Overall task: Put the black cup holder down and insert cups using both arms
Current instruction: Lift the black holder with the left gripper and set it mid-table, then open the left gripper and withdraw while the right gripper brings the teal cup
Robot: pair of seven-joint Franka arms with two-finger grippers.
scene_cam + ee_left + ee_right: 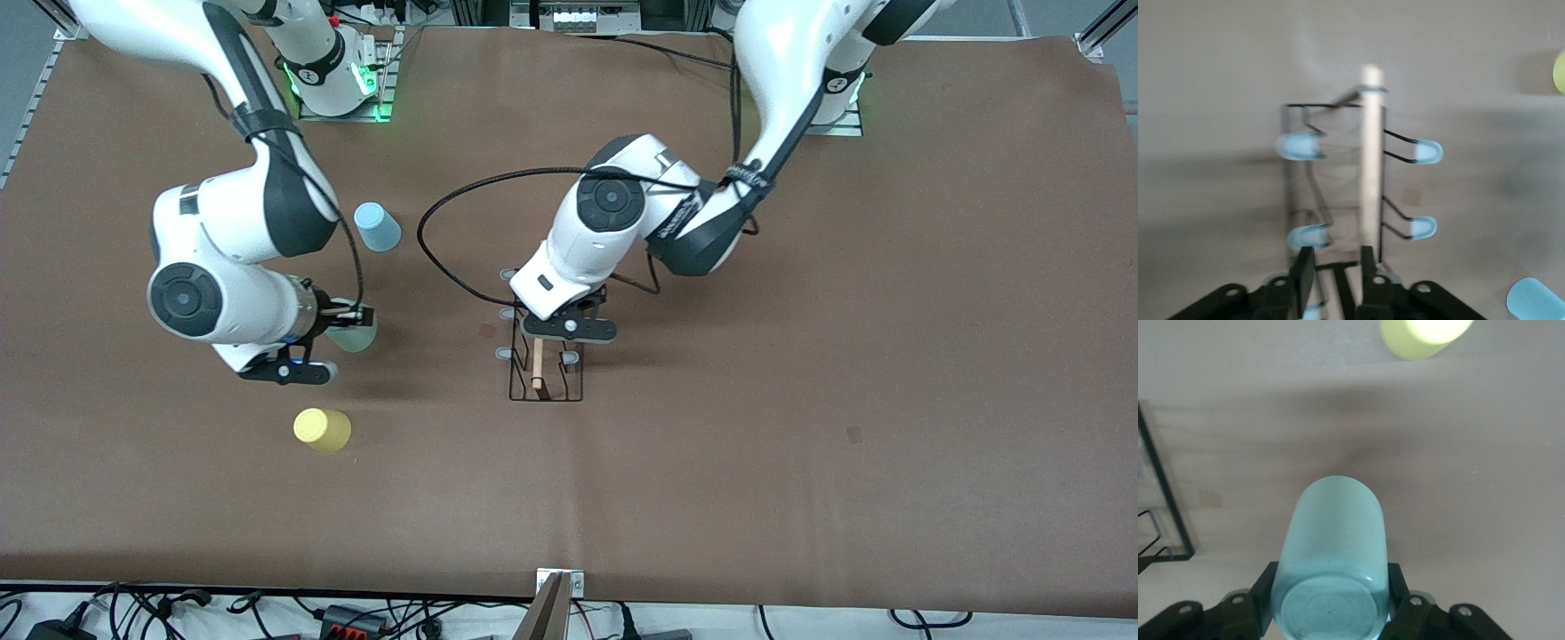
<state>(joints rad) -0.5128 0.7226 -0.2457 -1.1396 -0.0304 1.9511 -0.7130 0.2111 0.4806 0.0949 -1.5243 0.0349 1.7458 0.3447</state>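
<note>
From the front view, I have the left gripper (570, 331) low over the black cup holder (544, 366) at frame centre, the holder standing on the brown table (800, 400) with its wooden handle (538, 364) running down toward the camera. At the frame's left the right gripper (313, 351) has the pale green cup (354, 332). The light blue cup (377, 227) waits above it in the picture, the yellow cup (322, 430) below. I judge the split sensible: one arm has placed the rack, the other brings cups.

In the left wrist view, the fingers (1303, 270) stand near the bottom edge with a gap showing, so I read them as apart, not clamping. Blue-tipped pegs (1428, 152) stick out on both sides of the rod, free to take cups.

In the right wrist view, the pale green cup (1331, 570) fills lower centre, closed base toward the camera, with the fingers (1266, 597) pressed on its sides. Held so, its mouth leads, which I take to suit sliding over a peg. The rack's corner (1165, 507) shows at the left edge, the yellow cup (1425, 335) at top.
</note>
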